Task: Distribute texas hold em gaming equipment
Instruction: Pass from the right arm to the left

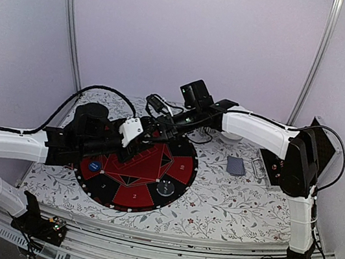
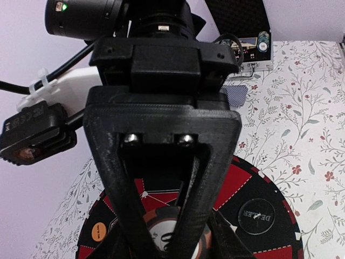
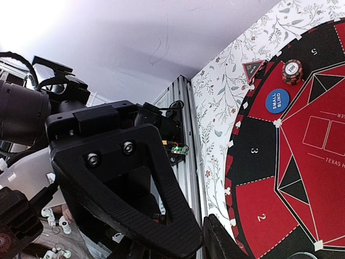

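Note:
Over the far part of the round red-and-black mat (image 1: 149, 195) my two grippers meet tip to tip. In the left wrist view an orange-and-black poker chip (image 2: 156, 229) with a white centre sits between my left gripper's (image 2: 167, 245) own dark fingers, which are shut on it. The right gripper's fingers (image 2: 215, 162) stand right in front of that chip. From above, the left gripper (image 1: 139, 139) and right gripper (image 1: 154, 128) overlap. A short stack of red-and-black chips (image 3: 292, 72) rests on the mat. A grey-blue deck of cards (image 1: 235, 166) lies on the cloth right of the mat.
A blue small-blind button (image 1: 94, 166), a black dealer button (image 1: 164, 187) and an orange button (image 2: 97, 232) lie on the mat. An open case (image 2: 250, 48) holding chips stands beyond the deck at the right. Aluminium rails (image 3: 188, 140) edge the floral cloth.

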Motion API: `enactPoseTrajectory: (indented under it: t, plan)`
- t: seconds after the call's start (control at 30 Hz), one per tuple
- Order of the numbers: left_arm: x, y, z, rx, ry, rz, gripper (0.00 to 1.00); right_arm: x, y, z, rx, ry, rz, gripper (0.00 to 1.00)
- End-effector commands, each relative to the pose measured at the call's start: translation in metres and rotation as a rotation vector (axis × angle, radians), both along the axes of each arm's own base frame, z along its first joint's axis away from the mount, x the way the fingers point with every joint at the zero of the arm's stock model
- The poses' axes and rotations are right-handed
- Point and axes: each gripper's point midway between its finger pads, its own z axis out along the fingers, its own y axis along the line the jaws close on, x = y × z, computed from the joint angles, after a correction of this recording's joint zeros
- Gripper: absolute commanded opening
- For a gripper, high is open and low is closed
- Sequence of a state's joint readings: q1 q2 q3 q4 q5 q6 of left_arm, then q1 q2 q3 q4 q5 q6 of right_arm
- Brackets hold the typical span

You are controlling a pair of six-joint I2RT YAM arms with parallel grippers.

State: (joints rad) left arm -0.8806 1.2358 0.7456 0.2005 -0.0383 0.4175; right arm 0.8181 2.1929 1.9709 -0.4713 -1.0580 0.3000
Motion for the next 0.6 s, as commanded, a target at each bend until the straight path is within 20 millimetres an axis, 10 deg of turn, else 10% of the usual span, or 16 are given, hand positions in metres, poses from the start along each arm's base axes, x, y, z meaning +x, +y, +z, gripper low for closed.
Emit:
enactPoseTrajectory:
  t: [0.0,0.33,0.57]
  plan:
    - [0.001,0.0,0.01,-0.026,-0.009,-0.004,0.0,0.003,0.0,-0.01,0.005,0.015,0.008,0.39]
    - [0.004,0.009,0.011,-0.037,0.025,-0.001,0.0,0.012,-0.012,-0.011,-0.007,0.007,-0.028,0.59]
    - [0.024,0.013,-0.003,-0.031,0.107,0.043,0.0,0.061,-0.037,0.011,-0.007,-0.087,-0.211,0.8]
